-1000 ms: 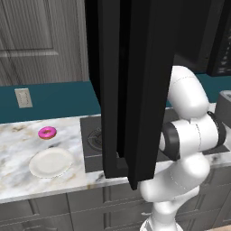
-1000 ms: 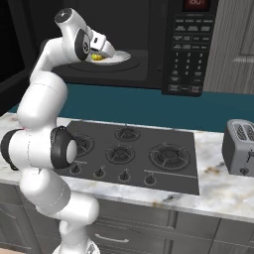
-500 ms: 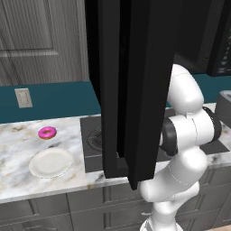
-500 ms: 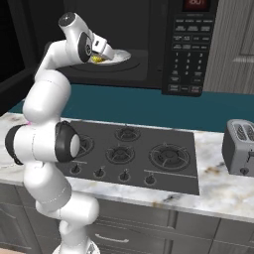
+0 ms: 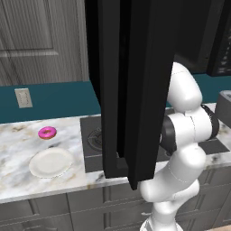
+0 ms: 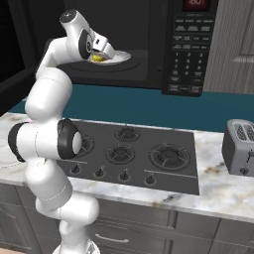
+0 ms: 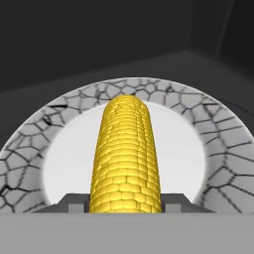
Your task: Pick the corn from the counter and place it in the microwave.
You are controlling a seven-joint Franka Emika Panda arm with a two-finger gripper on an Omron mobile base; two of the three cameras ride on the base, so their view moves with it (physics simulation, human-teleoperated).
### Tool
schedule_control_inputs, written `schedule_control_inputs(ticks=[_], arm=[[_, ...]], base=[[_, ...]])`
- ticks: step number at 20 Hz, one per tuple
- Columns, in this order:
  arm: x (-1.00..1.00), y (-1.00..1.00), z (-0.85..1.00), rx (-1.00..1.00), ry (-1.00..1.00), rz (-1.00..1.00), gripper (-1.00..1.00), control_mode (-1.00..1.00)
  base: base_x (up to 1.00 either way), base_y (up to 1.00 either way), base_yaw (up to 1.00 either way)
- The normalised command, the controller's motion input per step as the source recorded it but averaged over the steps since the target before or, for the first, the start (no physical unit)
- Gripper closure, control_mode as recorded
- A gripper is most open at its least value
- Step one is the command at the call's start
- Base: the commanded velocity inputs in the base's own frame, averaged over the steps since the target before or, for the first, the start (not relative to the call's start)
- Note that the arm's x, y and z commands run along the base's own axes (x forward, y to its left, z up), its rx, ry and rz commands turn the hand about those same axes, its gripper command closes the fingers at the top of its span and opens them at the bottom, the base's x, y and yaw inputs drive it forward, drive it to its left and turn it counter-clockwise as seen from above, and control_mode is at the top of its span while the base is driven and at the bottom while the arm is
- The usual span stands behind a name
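Yellow kernels in tidy rows cover the corn (image 7: 126,156), a short cob with a rounded tip that points away from the hand. It sits between the jaws of the gripper (image 7: 126,204), which are closed on its near end; only their dark tips show on each side of it. The cob is above the plate (image 7: 218,134) inside the microwave (image 6: 149,30), a white plate with a grey cracked pattern on its rim. I cannot tell if the cob already touches the plate or hangs just over it.

The step in hand, as I judge it, is the release. To do it well, the hand should go down until the cob lies along the white middle of the plate, then open the jaws slowly. The cob is round, so it may roll toward the rim if it is dropped. After this the arm should pull straight back, away from the open door (image 5: 135,85).
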Motion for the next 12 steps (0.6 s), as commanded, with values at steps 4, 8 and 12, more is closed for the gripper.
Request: schedule_control_inputs(ticks=[4,8,12], arm=[[0.02,0.0,0.0,0.0,0.04,0.0,1.0,-1.0],[0.0,0.0,-0.04,0.0,0.0,0.0,-1.0,-1.0],[0.0,0.0,0.0,0.0,0.0,0.0,-1.0,-1.0]], base=[[0.0,0.0,0.0],[0.0,0.0,0.0],[0.0,0.0,0.0]])
